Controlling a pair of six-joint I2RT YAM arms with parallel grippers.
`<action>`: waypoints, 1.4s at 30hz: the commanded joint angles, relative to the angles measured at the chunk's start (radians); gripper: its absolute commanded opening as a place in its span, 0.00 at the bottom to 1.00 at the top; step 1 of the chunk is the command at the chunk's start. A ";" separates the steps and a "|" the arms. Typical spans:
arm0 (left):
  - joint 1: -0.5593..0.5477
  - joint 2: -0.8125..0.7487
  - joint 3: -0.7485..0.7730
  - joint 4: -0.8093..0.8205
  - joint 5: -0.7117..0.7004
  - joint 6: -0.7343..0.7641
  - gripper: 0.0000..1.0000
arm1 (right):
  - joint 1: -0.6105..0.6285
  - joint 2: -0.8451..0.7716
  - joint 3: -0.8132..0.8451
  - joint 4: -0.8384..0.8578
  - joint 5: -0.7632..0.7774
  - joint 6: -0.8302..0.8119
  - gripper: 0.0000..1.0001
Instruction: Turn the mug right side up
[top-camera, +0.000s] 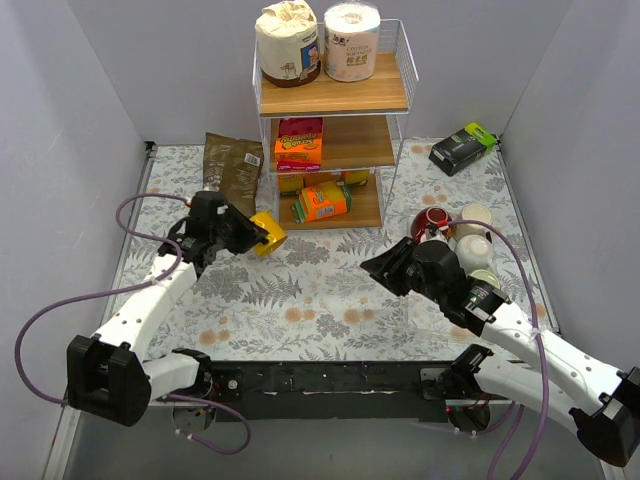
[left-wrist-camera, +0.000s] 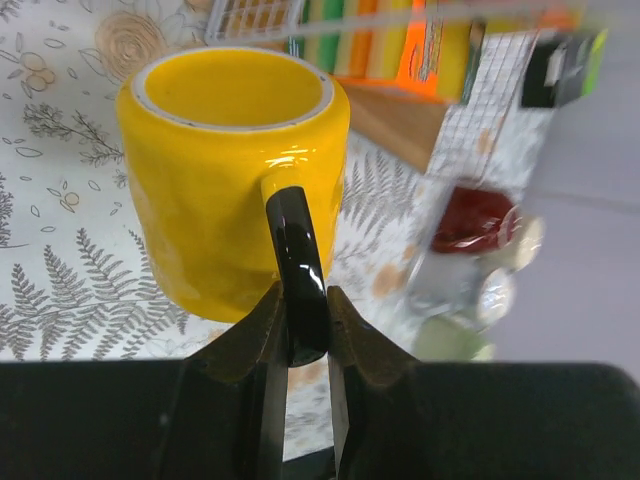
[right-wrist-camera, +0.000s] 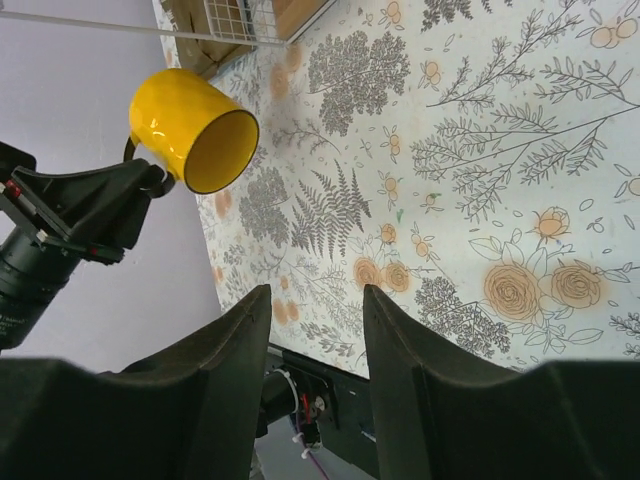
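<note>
The yellow mug (top-camera: 267, 233) with a black handle (left-wrist-camera: 298, 265) hangs above the floral tablecloth, left of the shelf rack. It is tilted on its side, with its open mouth facing right, as the right wrist view (right-wrist-camera: 192, 130) shows. My left gripper (left-wrist-camera: 306, 325) is shut on the handle; it shows in the top view (top-camera: 248, 236) just left of the mug. My right gripper (top-camera: 380, 266) is open and empty over the middle-right of the table, well apart from the mug. Its fingers (right-wrist-camera: 235, 350) frame bare cloth.
A wire shelf rack (top-camera: 335, 100) stands at the back with toilet rolls (top-camera: 318, 40), snack boxes and sponges. A brown bag (top-camera: 232, 165) lies left of it, and a black box (top-camera: 460, 148) at back right. A red bowl (top-camera: 432, 222) and several cups (top-camera: 474, 240) cluster at the right.
</note>
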 joint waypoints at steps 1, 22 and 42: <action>0.223 -0.035 -0.060 0.145 0.356 -0.247 0.00 | -0.002 -0.033 0.054 -0.050 0.065 -0.009 0.49; 0.368 -0.431 -0.306 0.287 0.490 -1.010 0.00 | 0.093 0.336 0.091 0.661 -0.206 -0.822 0.79; 0.288 -0.426 -0.191 0.219 0.489 -0.989 0.00 | 0.168 0.743 0.193 1.330 -0.200 -1.229 0.82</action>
